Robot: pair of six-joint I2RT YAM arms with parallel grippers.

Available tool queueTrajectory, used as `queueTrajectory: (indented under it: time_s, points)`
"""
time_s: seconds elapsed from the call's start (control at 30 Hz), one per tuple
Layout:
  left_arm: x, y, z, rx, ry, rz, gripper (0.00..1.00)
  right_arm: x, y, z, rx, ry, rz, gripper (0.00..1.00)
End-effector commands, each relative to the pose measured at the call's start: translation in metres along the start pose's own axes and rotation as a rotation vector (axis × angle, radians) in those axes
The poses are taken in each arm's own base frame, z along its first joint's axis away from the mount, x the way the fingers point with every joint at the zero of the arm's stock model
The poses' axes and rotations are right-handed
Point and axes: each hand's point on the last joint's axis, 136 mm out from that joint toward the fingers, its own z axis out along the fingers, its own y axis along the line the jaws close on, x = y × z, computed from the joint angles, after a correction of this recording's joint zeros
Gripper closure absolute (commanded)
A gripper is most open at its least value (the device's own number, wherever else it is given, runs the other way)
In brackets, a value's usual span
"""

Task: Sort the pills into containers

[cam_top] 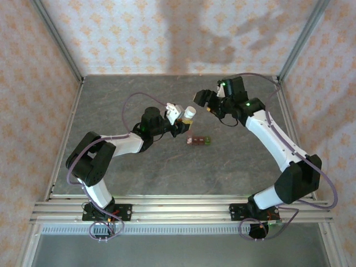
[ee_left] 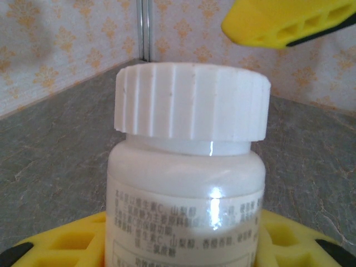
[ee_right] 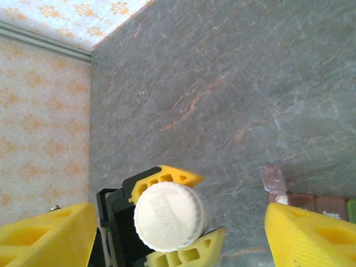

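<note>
- The grey stone-patterned table (cam_top: 139,167) is seen from above, with the two arm bases bolted at its near edge.
- The containers (cam_top: 198,141) are found near the middle of the table: a short strip of four tiny joined cubes, three dark red-brown on the left and one green on the right. The strip lies flat on the table and is touched by neither gripper.
- In the right wrist view, a pale pinkish flap (ee_right: 272,178) is seen raised at the red-brown end of the strip.
- Just beyond the strip and slightly to its left, the left gripper (cam_top: 184,122) is closed around a small white bottle (cam_top: 190,114). The bottle is clamped by its body between yellow padded fingers (ee_right: 167,178), one on each side.
- The bottle is held upright, its ribbed white cap (ee_left: 192,100) screwed on and facing up. Small printed text is visible on the label.
- Whether the bottle rests on the table cannot be told.
- A little farther back and to the right, the right gripper (cam_top: 204,104) is held above the cap. Its jaws are spread wide and nothing is gripped between them.
- Patterned wallpaper panels are seen at the back and sides.
</note>
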Motion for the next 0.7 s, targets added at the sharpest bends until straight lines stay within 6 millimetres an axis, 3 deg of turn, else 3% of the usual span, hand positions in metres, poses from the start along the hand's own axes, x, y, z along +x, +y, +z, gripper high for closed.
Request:
queueTrajectory:
  time_s: [0.0,0.23,0.43,0.67]
  points:
    - [-0.032,-0.007,-0.003,0.027,-0.083,0.047,1.0,-0.007,0.008,-0.007,-0.042,0.0,-0.143,0.22]
    - [-0.033,-0.009,-0.001,0.042,-0.082,0.04,1.0,0.007,0.017,0.007,-0.102,0.147,-0.391,0.28]
    - [-0.032,-0.009,-0.001,0.045,-0.078,0.039,1.0,0.013,0.025,0.016,-0.154,0.223,-0.416,0.29]
    - [-0.033,-0.009,-0.001,0.046,-0.08,0.04,1.0,0.022,0.02,0.026,-0.144,0.276,-0.426,0.3]
